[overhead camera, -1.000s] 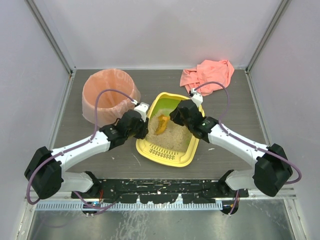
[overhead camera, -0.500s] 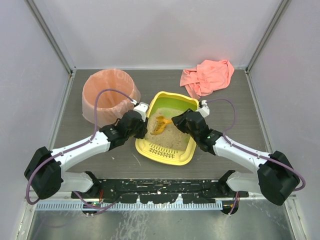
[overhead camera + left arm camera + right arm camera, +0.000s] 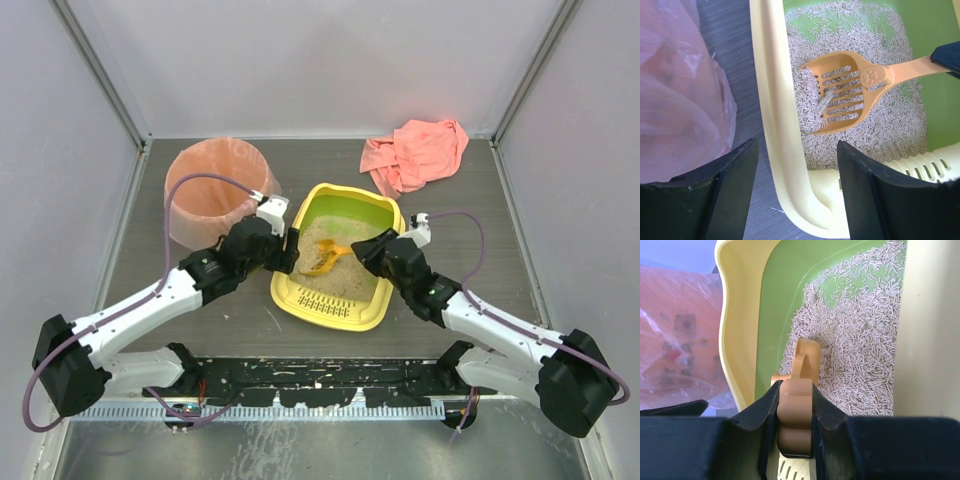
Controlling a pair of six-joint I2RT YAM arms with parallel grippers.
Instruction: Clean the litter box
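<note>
Litter of pale sandy pellets is lying in the shallow rectangular yellow plastic litter box with green inner walls, which is sitting mid-table between the two arms in the overhead view. We are seeing the left gripper hovering at the box's left rim and the right gripper reaching in from the right rim. The small orange slotted plastic scoop is stretching between them. The round bin lined with a pink bag is standing just beyond the left rim.

From the left wrist, we are looking down on fingers standing apart and gripping nothing, with the yellow rim running between them. The scoop's head is resting on the litter with a greyish clump on its slots, and its handle is running away to the right.

From the right wrist, the jaws are clenching the orange handle, whose long axis is pointing straight ahead, across the box toward the bin. We are judging that the right arm is the one to lift the load, carrying it along that line over the far rim.
</note>
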